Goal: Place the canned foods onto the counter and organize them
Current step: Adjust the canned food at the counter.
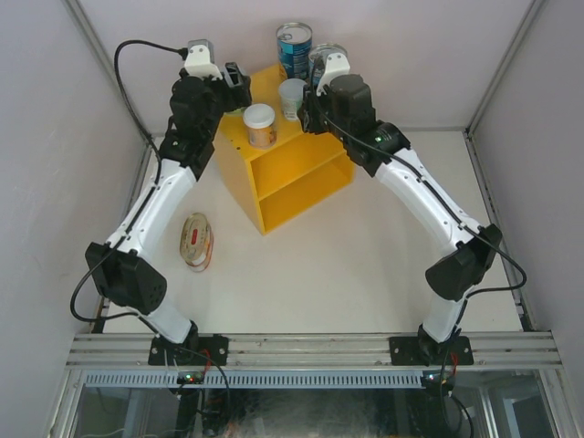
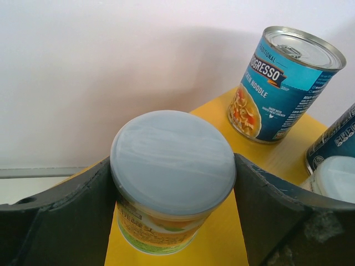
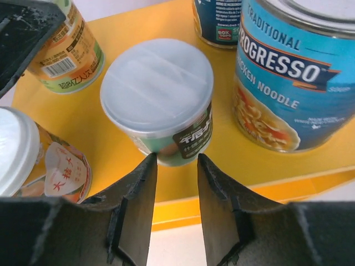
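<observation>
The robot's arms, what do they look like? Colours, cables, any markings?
Both the left arm and right arm have white link shells between bulky black joint housings, with thin black cables looping alongside. A small green light shows on the right arm. Each wrist carries a white camera mount. The fingers are flat, matte dark grey, faintly scuffed.

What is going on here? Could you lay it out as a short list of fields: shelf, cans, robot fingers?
Counter: yellow counter, open front, one inner shelf
On its top: two tall blue cans, three small pale-lidded cans
Left fingers: closed on the yellow-labelled small can
Right fingers: slightly apart, empty, just short of the dark-labelled small can
Table: flat oval tins, apparently stacked, beside the left arm
Left to do: oval tins not yet on the counter
</observation>
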### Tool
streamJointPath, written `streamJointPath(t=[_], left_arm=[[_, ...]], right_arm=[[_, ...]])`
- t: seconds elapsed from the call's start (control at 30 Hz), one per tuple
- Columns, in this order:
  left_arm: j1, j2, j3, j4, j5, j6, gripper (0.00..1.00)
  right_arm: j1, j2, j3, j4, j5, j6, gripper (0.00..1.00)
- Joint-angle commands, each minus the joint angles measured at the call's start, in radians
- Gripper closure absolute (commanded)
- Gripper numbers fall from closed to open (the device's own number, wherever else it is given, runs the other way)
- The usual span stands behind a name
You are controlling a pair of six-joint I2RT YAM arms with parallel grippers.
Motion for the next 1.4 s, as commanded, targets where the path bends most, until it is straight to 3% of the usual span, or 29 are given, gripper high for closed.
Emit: streamJointPath(t=[0.0, 0.53, 0.87, 1.37], left_arm=[[0.017, -0.050, -0.054, -0.057, 0.001, 0.001, 0.33], [0.019, -0.106, -0.103, -0.064, -0.012, -0.013, 0.35], [0.021, -0.106, -0.109, -0.064, -0.012, -0.018, 0.36], [0.022, -0.109, -0.121, -0.064, -0.027, -0.028, 0.37]], right_arm=[[-0.011, 0.030, 0.078, 0.008, -0.010, 0.014, 0.65], [-0.020, 0.157, 0.240, -0.036, -0.021, -0.014, 0.66], [-0.014, 0.026, 0.062, 0.037, 0.057, -0.024, 0.66], [-0.050, 0.112, 0.155, 0.041, 0.015, -0.028, 0.63]])
